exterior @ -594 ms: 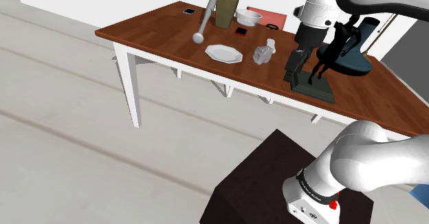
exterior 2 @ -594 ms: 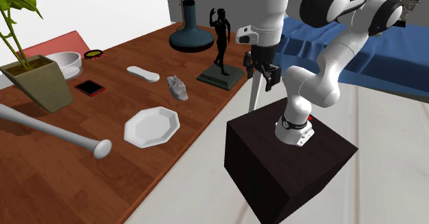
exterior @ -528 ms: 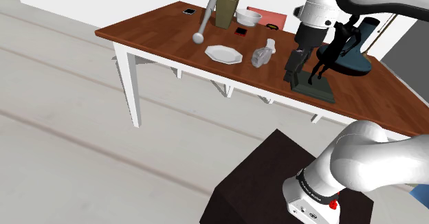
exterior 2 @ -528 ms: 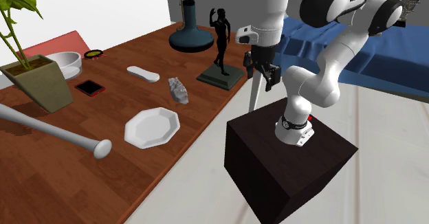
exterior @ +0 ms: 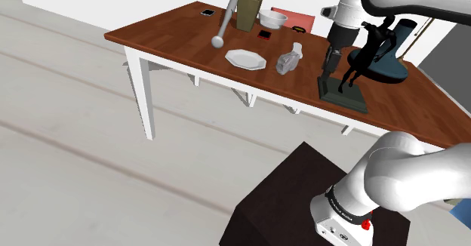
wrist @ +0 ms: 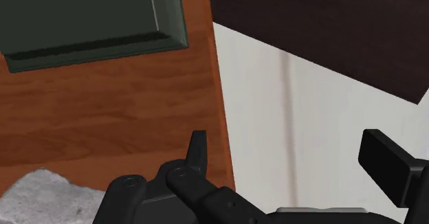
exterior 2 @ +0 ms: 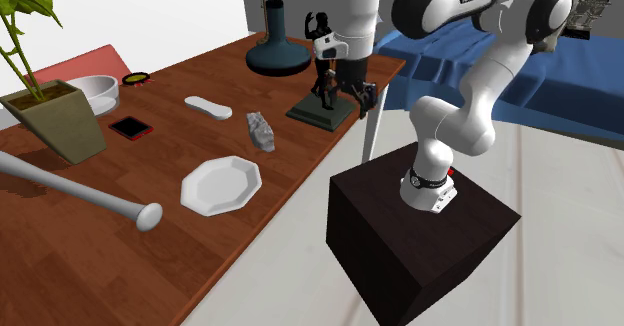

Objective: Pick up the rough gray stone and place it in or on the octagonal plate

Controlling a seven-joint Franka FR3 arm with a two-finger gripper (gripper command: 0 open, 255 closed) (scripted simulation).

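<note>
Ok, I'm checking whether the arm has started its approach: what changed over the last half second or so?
The gripper moved toward the second exterior view's left, closer to the black statuette, and now hangs about over the wooden table's edge. Its fingers are open and hold nothing. The gray stone shifted and turned a little; the white octagonal plate and the other things on the table stayed put.

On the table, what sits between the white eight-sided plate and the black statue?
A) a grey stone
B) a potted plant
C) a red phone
A: the grey stone lies between the plate and the statue.
</note>
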